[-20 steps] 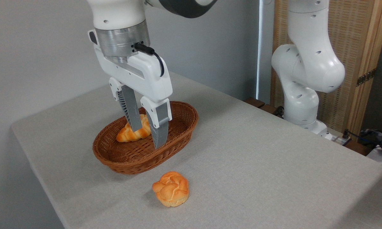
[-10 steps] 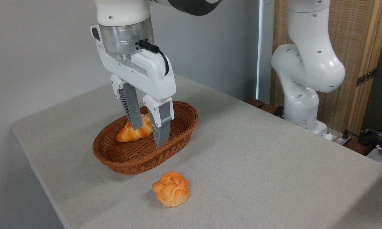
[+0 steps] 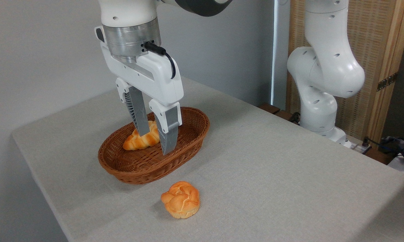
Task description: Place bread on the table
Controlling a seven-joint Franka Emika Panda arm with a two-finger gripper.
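Worktop [image 3: 272, 161]: grey cloth, left corner rounded, near edge runs down to bottom left; right half bare and open. Basket [image 3: 134, 171] sits left of centre, well in from edges. Bun [image 3: 181, 199] on worktop just in front of basket, apart from rim. Bread [image 3: 139, 139] lies inside basket, toward back. Gripper [image 3: 154, 141] points down into basket; fingers [image 3: 168, 134] fully apart; contact with bread cannot be told. Arm base [image 3: 323, 84] beyond far right edge.
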